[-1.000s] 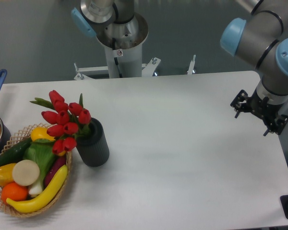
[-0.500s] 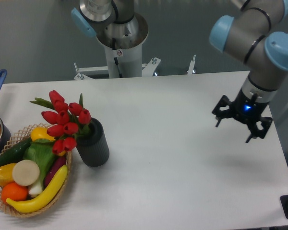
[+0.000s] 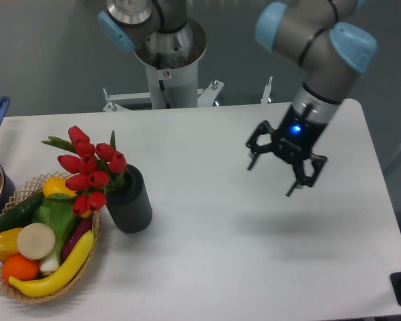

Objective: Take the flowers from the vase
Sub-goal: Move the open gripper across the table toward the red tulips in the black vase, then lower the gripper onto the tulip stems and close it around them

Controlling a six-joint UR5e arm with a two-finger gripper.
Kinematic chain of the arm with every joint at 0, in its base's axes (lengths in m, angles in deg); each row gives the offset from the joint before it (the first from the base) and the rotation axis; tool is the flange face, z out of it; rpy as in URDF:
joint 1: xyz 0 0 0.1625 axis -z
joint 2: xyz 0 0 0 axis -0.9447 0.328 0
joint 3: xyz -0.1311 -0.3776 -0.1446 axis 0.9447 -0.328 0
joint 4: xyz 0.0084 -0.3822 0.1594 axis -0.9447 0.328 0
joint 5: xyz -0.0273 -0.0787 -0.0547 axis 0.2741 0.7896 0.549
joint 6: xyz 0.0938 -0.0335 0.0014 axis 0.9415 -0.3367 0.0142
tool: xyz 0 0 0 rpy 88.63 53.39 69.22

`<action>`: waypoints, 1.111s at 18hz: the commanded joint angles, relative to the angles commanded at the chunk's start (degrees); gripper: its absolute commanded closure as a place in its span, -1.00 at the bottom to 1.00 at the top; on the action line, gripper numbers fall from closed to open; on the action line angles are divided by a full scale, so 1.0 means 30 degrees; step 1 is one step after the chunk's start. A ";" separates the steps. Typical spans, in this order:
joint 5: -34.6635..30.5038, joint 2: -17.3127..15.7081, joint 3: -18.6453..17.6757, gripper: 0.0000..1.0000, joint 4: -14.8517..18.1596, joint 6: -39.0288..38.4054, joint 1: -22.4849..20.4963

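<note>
Red tulips (image 3: 88, 170) stand in the dark vase (image 3: 130, 200) at the desk's (image 3: 214, 247) left, beside a wicker basket (image 3: 88, 257). Well apart, the end effector (image 3: 272, 178) hangs spread wide, holding nothing.

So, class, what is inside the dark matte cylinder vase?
The dark matte cylinder vase holds red tulips with green stems, leaning left over the wicker basket. The lower stems and any water are hidden by its wall.
</note>
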 joint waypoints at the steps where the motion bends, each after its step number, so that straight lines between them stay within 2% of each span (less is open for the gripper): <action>1: 0.0410 -0.0411 -0.0733 -1.00 -0.0410 0.0000 0.0030; 3: 0.1579 -0.0940 -0.1674 -1.00 -0.0911 -0.0029 0.0409; 8: 0.4628 -0.1294 -0.3083 -1.00 -0.0942 -0.0088 0.1669; 15: 0.6123 -0.1470 -0.4461 -1.00 -0.1175 -0.0029 0.3339; 20: 0.6771 -0.1325 -0.4872 -1.00 -0.1584 -0.0029 0.3574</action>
